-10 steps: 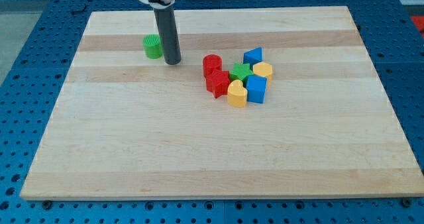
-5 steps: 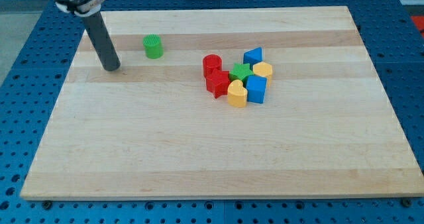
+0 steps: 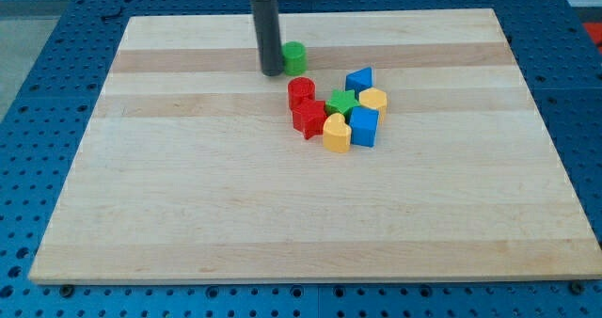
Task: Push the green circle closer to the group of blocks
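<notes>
Green circle (image 3: 294,56) sits toward the view's top of the wooden board (image 3: 188,214), just above the red cylinder (image 3: 300,91) — near it, but a strip of board shows between. My tip (image 3: 272,72) is at the circle's left side, touching or nearly so; contact can't be confirmed. No pincer here, just the rod.

Cluster below and right of the circle: red star (image 3: 308,119), green star (image 3: 341,102), yellow heart (image 3: 336,133), two blue blocks (image 3: 364,125) (image 3: 358,79), yellow block (image 3: 373,99) — packed close together.
</notes>
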{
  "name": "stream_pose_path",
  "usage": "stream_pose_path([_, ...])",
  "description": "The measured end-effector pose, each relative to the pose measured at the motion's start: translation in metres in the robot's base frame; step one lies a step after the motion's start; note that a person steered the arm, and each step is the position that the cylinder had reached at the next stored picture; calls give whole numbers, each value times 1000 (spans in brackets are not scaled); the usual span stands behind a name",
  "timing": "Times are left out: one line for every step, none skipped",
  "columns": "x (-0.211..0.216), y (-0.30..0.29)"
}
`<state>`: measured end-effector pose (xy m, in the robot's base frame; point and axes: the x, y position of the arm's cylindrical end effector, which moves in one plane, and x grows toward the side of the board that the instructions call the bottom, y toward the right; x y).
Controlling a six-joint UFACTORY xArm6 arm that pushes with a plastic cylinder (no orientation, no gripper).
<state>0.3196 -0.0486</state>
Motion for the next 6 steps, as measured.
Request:
stream_pose_path([-11,-2])
stream_pose_path([-23,-13])
stream_pose_path([-37,-6])
stream_pose_path([-46,15])
stream_pose_path([-42,33])
stream_pose_path([-16,51])
